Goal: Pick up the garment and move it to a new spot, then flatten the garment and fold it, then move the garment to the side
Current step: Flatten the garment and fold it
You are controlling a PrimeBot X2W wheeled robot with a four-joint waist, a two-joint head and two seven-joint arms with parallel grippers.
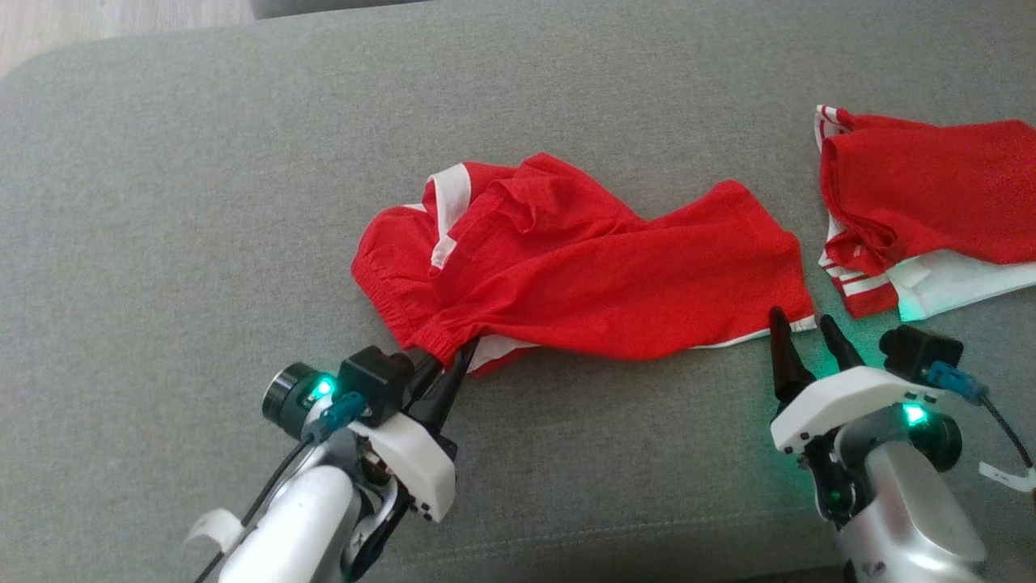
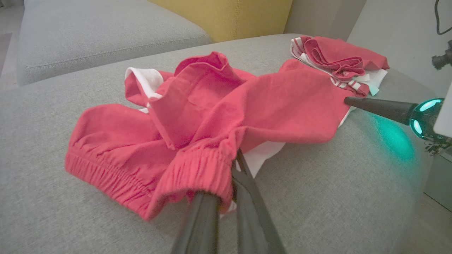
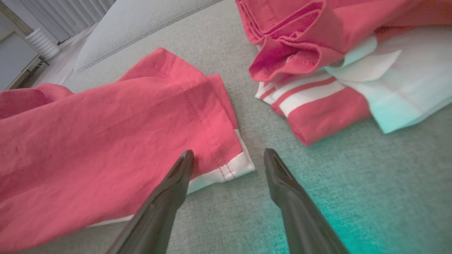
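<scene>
The garment [image 1: 583,267], red shorts with white trim, lies crumpled across the middle of the grey cushion [image 1: 202,202]. My left gripper [image 1: 453,356] is shut on the garment's elastic waistband corner at its near left end; in the left wrist view the waistband [image 2: 197,169] bunches over the fingers [image 2: 201,218]. At the garment's near right corner my right gripper [image 1: 805,328] stands open, a finger either side of the white-edged hem corner [image 3: 233,167], nothing pinched between them. In the left wrist view a right fingertip [image 2: 374,106] shows at the garment's [image 2: 219,113] far edge.
A second red and white garment [image 1: 923,210] lies folded at the cushion's right, close to my right gripper; it appears too in the wrist views [image 3: 328,70] [image 2: 339,60]. Bare grey cushion stretches to the left and front. A yellow backrest [image 2: 229,17] stands behind.
</scene>
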